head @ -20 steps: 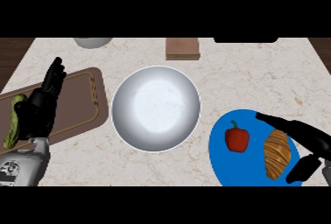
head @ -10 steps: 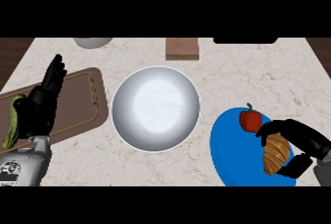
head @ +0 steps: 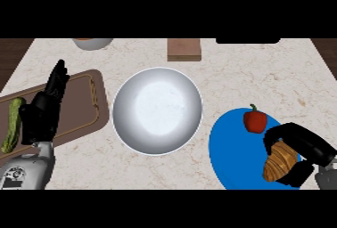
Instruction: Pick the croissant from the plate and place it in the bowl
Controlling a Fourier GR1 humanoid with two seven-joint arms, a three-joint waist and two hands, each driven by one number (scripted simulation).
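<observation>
Marble counter [head: 263, 80] w/ bowl [head: 157, 110]; right hand [head: 299, 149] round croissant [head: 279, 162].

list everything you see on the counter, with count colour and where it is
round white bowl: one, white, centre of the counter
round blue plate: one, blue, lower right
golden-brown croissant: one, on the plate, inside the right hand
red bell pepper: one, red, top of the plate
brown cutting board: one, brown, left
green vegetable: one, green, on the board's left end
brown wooden block: one, top centre
pale bowl: one, top left edge, partly cut off
left hand: black, open, over the board
right hand: black, fingers curled round the croissant
</observation>
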